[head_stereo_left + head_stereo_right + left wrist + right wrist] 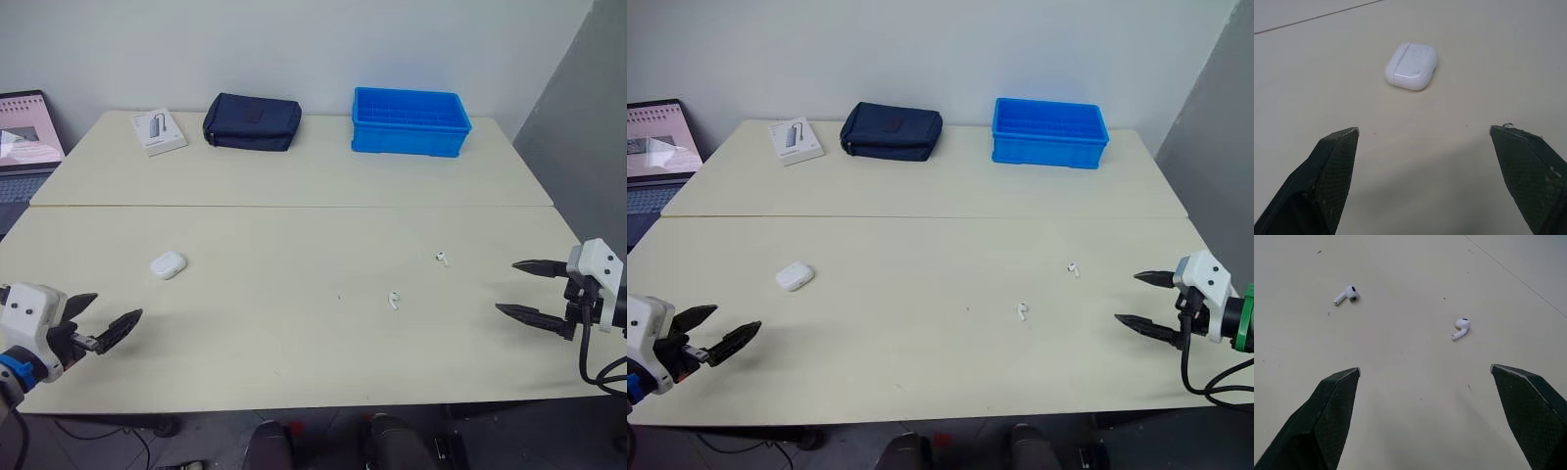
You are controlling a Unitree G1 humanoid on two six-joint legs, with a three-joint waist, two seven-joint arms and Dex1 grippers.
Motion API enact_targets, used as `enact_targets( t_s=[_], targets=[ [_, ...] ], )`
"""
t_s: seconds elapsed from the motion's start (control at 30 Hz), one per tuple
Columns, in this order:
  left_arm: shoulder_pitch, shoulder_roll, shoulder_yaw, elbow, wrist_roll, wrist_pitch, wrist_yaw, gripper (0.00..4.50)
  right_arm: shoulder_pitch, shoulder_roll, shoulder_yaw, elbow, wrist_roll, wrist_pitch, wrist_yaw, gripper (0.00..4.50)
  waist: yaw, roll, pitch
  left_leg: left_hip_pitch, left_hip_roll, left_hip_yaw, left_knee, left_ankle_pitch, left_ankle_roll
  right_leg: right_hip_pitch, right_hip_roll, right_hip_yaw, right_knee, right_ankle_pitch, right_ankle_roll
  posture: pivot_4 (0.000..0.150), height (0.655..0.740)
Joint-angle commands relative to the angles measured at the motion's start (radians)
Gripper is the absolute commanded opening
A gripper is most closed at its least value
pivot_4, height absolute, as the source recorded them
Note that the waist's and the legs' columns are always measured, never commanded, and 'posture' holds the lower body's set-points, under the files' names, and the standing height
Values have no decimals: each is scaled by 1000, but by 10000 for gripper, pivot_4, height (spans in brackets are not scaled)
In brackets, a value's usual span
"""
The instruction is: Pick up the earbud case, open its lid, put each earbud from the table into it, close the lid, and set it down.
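Observation:
A white earbud case lies shut on the cream table, left of centre; the left wrist view shows the case ahead of the fingers. My left gripper hovers open near the front left edge, short of the case. Two white earbuds lie loose right of centre: one earbud nearer the front, the other earbud further back and right. In the right wrist view both earbuds lie ahead. My right gripper is open at the right edge, apart from them.
A blue plastic bin stands at the back right. A dark navy pouch and a small white box lie at the back left. A laptop sits beyond the table's left end. A seam runs across the tabletop.

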Motion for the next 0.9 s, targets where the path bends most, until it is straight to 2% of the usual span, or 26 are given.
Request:
enact_targets(
  t_s=[0.03, 0.2, 0.33, 0.47, 0.6, 0.7, 0.8, 0.9],
  targets=[
    [0, 13, 18, -19, -13, 0, 0, 45000, -6, 2, -22, -18, 8, -8, -8, 44778, 0, 0, 0, 0, 0, 0, 0, 0, 0, 0, 0, 0, 0, 0, 0, 1500, 7218],
    [17, 9, 31, -37, -45, 33, -16, 45000, -4, 6, -22, -25, 12, -8, -15, 44778, 0, 0, 0, 0, 0, 0, 0, 0, 0, 0, 0, 0, 0, 0, 0, 1500, 7218],
    [28, -21, 39, -79, -67, 66, 31, 45000, -5, 10, -23, -26, 12, -10, -19, 44778, 0, 0, 0, 0, 0, 0, 0, 0, 0, 0, 0, 0, 0, 0, 0, 1500, 7218],
    [4, -132, 26, -171, -64, 112, 208, 45000, -37, 18, -12, -45, 20, -4, -28, 44778, 0, 0, 0, 0, 0, 0, 0, 0, 0, 1, 0, 0, 0, 1, 1, 1500, 7218],
    [-54, -315, -29, -311, -65, 170, 438, 45000, -121, 27, 31, -103, 50, 42, -35, 44778, -1, 0, 0, 1, 0, 0, 2, 0, 0, 2, 0, 2, 0, 2, 4, 1500, 7218],
    [-103, -450, -107, -384, -19, 190, 603, 45000, -198, 36, 74, -144, 78, 82, -40, 44778, 0, -1, -1, 1, 0, -2, 4, 0, 0, 3, 1, 1, 1, 3, 5, 1500, 7218],
    [-179, -557, -181, -389, 67, 185, 770, 45000, -293, 51, 130, -182, 106, 131, -44, 44778, 1, -1, -1, -1, -1, -2, 8, 0, 0, 4, 1, 2, 1, 4, 6, 1500, 7218],
    [-257, -605, -211, -343, 125, 166, 869, 45000, -390, 78, 175, -210, 144, 199, -60, 44778, 1, -2, -1, -2, -1, -4, 11, 0, 0, 4, 1, 1, 1, 6, 6, 1500, 7218]
  ],
)
